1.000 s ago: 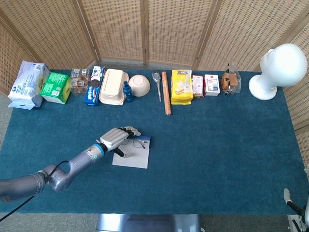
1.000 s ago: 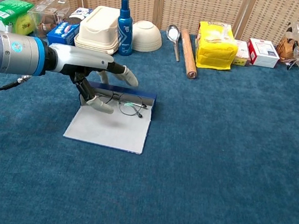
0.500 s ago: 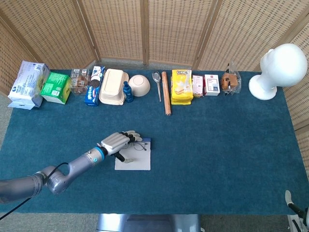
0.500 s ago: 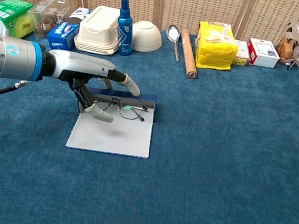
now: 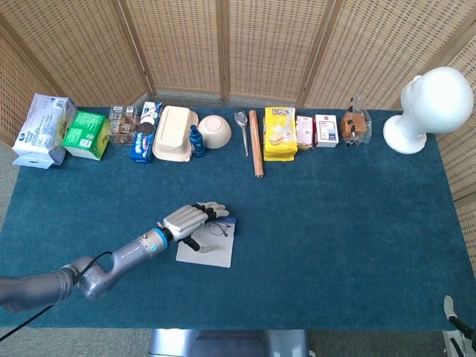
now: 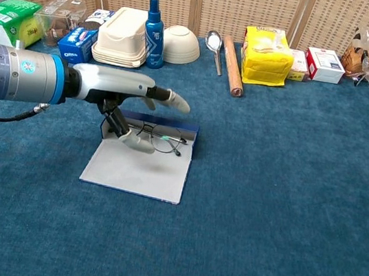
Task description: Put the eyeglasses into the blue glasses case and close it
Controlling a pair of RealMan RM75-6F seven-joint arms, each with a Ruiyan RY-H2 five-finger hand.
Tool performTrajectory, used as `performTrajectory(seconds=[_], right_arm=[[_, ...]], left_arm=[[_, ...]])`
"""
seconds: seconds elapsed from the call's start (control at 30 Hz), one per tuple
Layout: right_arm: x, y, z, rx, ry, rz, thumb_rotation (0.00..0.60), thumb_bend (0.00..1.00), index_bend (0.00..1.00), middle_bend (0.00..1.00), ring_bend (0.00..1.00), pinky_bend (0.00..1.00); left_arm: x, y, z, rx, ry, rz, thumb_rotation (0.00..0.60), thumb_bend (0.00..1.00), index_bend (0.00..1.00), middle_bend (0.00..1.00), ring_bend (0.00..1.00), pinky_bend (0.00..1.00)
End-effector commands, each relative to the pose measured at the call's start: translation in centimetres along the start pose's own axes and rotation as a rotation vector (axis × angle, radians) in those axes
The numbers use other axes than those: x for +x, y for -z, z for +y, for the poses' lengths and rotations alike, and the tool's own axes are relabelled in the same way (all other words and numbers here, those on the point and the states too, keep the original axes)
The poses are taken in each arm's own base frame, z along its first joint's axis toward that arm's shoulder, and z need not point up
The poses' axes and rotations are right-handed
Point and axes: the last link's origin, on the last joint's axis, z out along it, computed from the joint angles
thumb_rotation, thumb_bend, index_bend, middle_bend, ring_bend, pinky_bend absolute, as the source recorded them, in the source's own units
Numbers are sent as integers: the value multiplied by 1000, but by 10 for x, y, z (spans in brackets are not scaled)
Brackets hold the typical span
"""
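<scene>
Wicker screens run across the top of both views, and below them a table with a dark teal cloth point(image 5: 335, 223) fills most of the frame. Along the upper edge of the cloth sits a row of stuff that isn't part of the job: a blue spray bottle point(image 6: 152, 23), a white bowl point(image 6: 180, 44), a wooden rolling pin point(image 6: 233, 66), a yellow snack bag point(image 6: 266, 54), and a white mannequin head point(image 5: 433, 104) at the upper right of the head view.

The action is lower left of centre. The glasses case point(image 6: 142, 165) lies flat and open, pale lining up, blue edge showing along its far side. The eyeglasses point(image 6: 160, 136) rest on the far part of that lining, so they look basically in the case, probably laid there so the lid can fold over them.

The left hand point(image 6: 126, 88) hangs just above the glasses with its fingers point(image 6: 176, 102) stretched out flat and the thumb point(image 6: 135, 142) curled down beside the frame. The thumb is close to the left side of the glasses, but I can't tell whether it's actually pinching them or just touching, so whether it's holding anything is unclear to me. My guess is it's settling or letting go of them.

The right hand is only partly visible, at the lower right edge of the head view.

The case isn't closed yet.
</scene>
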Motion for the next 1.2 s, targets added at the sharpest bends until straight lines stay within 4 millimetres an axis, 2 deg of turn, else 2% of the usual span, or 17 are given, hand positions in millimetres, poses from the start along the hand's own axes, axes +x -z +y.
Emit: performTrajectory(seconds=[0.03,0.17,0.37,0.57,0.73,1.2], right_arm=[[0,-1,0,0,0,-1,600,328,0,183,0,86],[-2,0,1,-4,-2,-6,600,328,0,183,0,86],[0,1,2,-9,0,0,600,329,0,184,0,86],[1,1,3,-11,-4,5,600,329,0,184,0,86],[1,2,3,-11,-5,6,600,329,0,184,0,87],[0,2,1,0,-10,8,600,329,0,184,0,89]], left_arm=[[2,1,-3,11,16,5,430,226,69,46,0,95],[-2,0,-6,29,11,-31,428,226,49,32,0,93],[-5,-6,1,15,-7,-50,421,227,24,35,0,93],[-6,-8,10,-6,-49,-80,408,225,86,93,0,78],[-5,-4,11,-9,-68,-96,397,225,118,130,0,79],[-9,17,12,-1,-57,-132,392,226,104,141,0,80]])
